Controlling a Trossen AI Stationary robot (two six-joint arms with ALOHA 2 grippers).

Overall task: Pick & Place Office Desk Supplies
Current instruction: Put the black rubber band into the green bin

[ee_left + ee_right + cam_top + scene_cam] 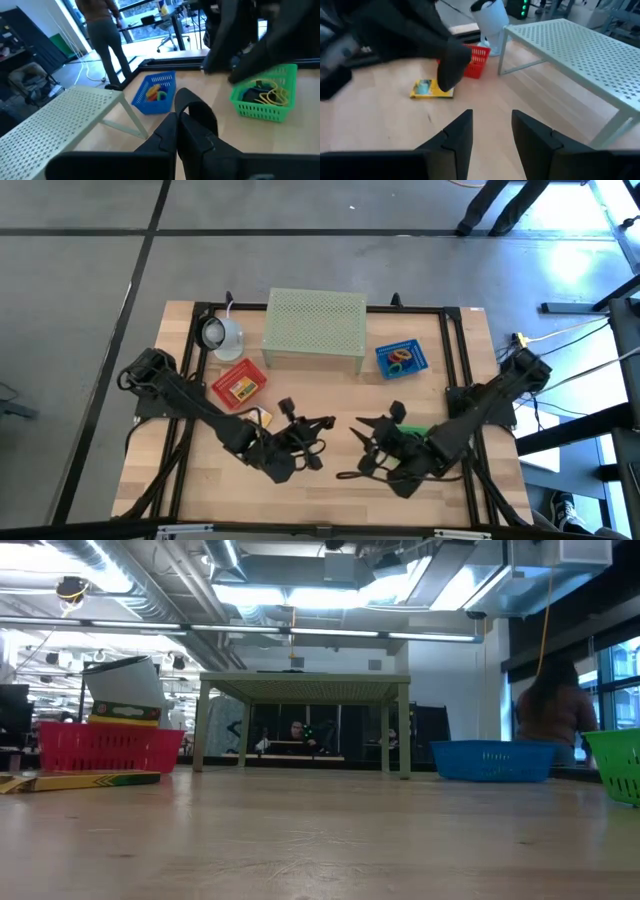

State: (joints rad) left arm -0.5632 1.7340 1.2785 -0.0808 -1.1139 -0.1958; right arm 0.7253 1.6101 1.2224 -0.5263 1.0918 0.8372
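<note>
While most supplies already sit sorted into baskets, at least one loose piece lies outside them, so the job reads as well advanced but unfinished.

Tabletop (330,480), pale wood: near half bare apart from both arms.
Perforated stand (315,328), pale green, at the far middle: nothing seen on top; whatever is under it is hidden from above.
Red basket (239,383): holds a yellow printed box; other contents not legible.
Blue basket (401,359): yellow, red and green small items inside, kinds unclear.
Green basket (265,94): dark clips and yellow loops inside; in the high view largely covered by the right arm.
Yellow packet (431,89): flat on the wood just beside the red basket, partly masked by the left arm; judged still to be placed.
Left gripper (182,117): fingers pressed together, a thin black curved strip between them, near the tabletop's middle.
Right gripper (492,131): fingers spread, nothing between them, facing the left one.
White cup-like object (221,334): purpose unclear.
</note>
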